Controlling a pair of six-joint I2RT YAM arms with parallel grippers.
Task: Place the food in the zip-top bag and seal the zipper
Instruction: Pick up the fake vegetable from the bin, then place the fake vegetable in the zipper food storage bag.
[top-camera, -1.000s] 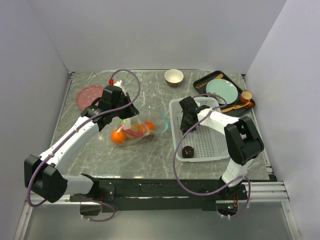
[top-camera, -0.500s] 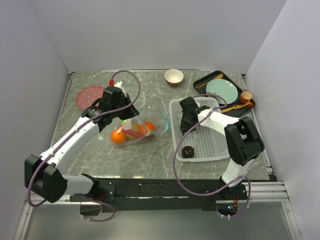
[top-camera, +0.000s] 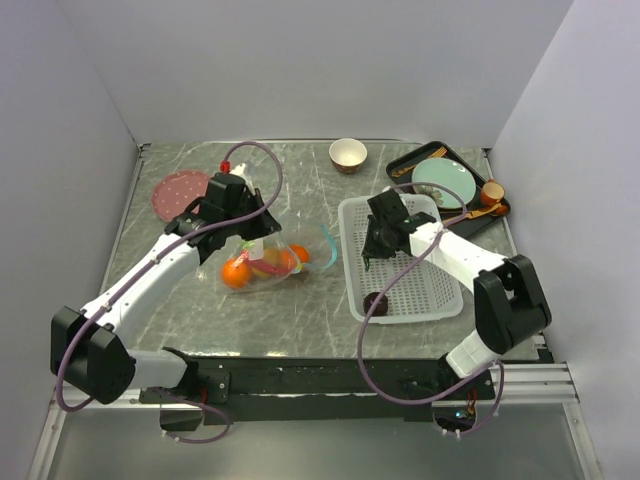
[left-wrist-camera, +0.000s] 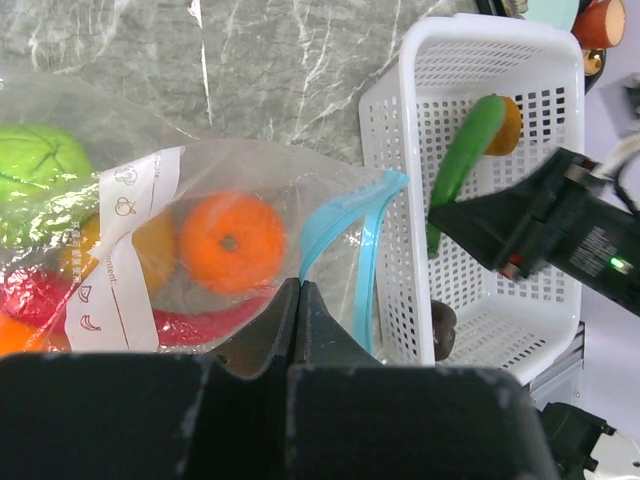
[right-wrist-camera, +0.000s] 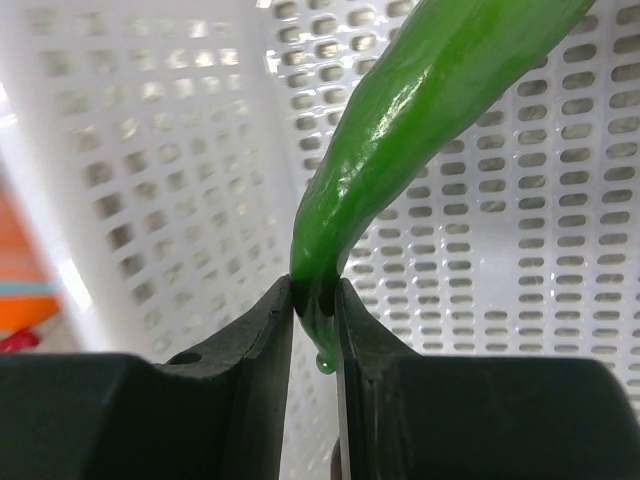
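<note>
The clear zip-top bag (top-camera: 268, 260) lies left of centre with its teal zipper (left-wrist-camera: 372, 250) facing the basket. An orange (left-wrist-camera: 228, 240), a green round fruit (left-wrist-camera: 35, 165) and other food show inside. My left gripper (left-wrist-camera: 298, 285) is shut on the bag's mouth edge beside the zipper. Above the white basket (top-camera: 350, 215), my right gripper (right-wrist-camera: 315, 295) is shut on the tip of a green chili (right-wrist-camera: 420, 130), which also shows in the left wrist view (left-wrist-camera: 462, 160). A dark brown piece (top-camera: 375, 302) and a yellow-orange fruit (left-wrist-camera: 508, 125) lie in the basket.
A tan bowl (top-camera: 347, 154) stands at the back. A pink plate (top-camera: 180, 190) is at the back left. A black tray (top-camera: 400, 165) with a teal plate (top-camera: 445, 182) and cutlery sits at the back right, just behind the basket.
My right arm's elbow swung to the right and its gripper rose slightly over the basket, now with the green chili. The left arm and the bag stayed put.
</note>
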